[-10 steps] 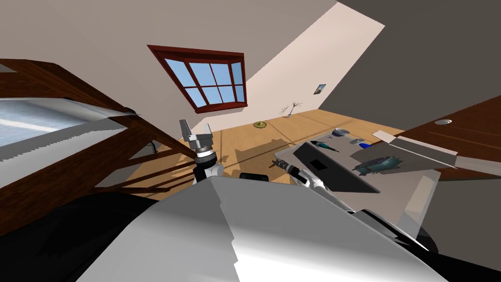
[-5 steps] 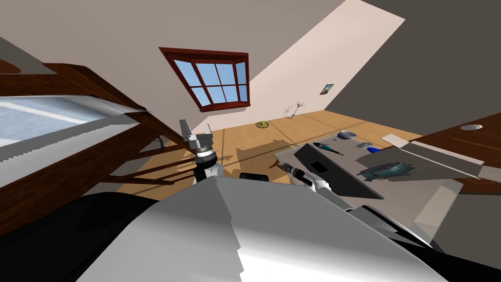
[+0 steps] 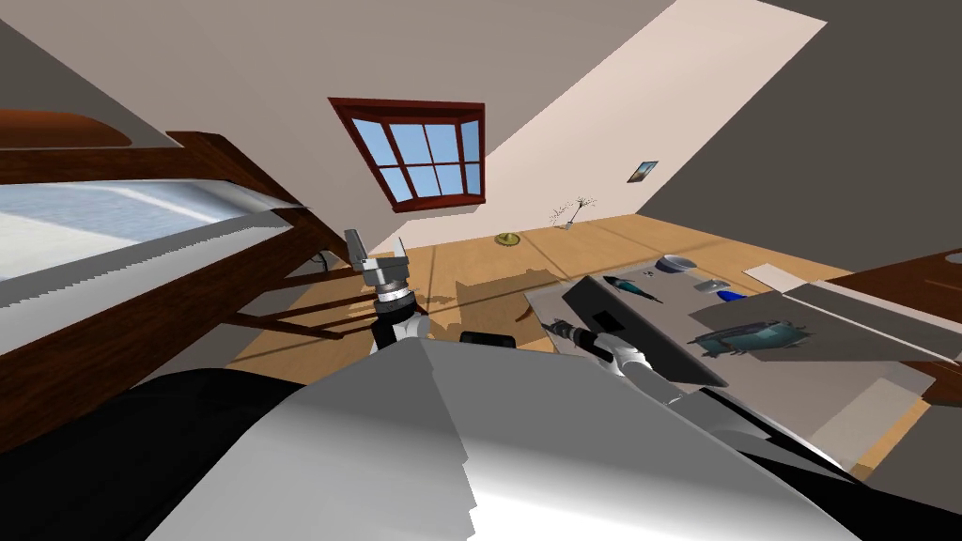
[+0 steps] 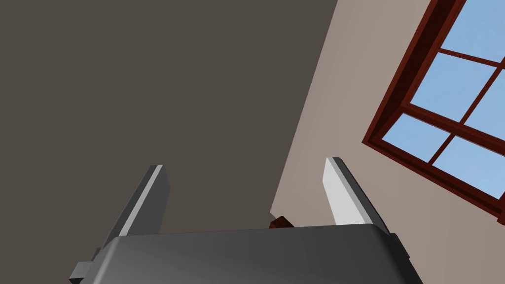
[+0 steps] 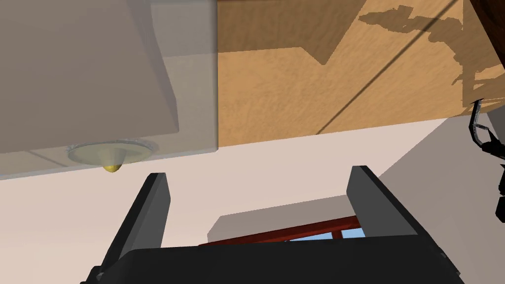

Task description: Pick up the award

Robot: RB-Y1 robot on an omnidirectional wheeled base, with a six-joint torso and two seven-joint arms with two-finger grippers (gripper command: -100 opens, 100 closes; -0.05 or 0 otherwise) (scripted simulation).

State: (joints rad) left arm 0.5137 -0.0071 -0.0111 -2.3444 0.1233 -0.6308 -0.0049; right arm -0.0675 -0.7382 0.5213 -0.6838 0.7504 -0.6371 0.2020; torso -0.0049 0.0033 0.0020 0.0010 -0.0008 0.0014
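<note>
A small yellow-green round thing (image 3: 508, 239) lies on the wooden floor by the far wall, below the window; it may be the award. It shows again beyond my right gripper (image 5: 258, 172), as a disc with a point (image 5: 111, 154) seen through the grey table's pale edge. A teal object (image 3: 749, 335) lies on the grey table (image 3: 799, 385) to my right. My right gripper (image 3: 546, 325) hangs open and empty at the table's near corner. My left gripper (image 3: 377, 239) is raised in front of me, open and empty (image 4: 245, 164).
A bed with a dark wood frame (image 3: 141, 319) and a white mattress runs along my left. The table also carries a black slab (image 3: 639, 329), a grey bowl (image 3: 676, 264), a thin teal tool (image 3: 629, 286) and a small blue thing (image 3: 730, 295). Dark wooden furniture (image 3: 902, 277) stands far right.
The whole head view has shifted: the window and the table's things slid right and the bed swung, so I am turning. My right forearm sits slightly further right. Both grippers stay open.
</note>
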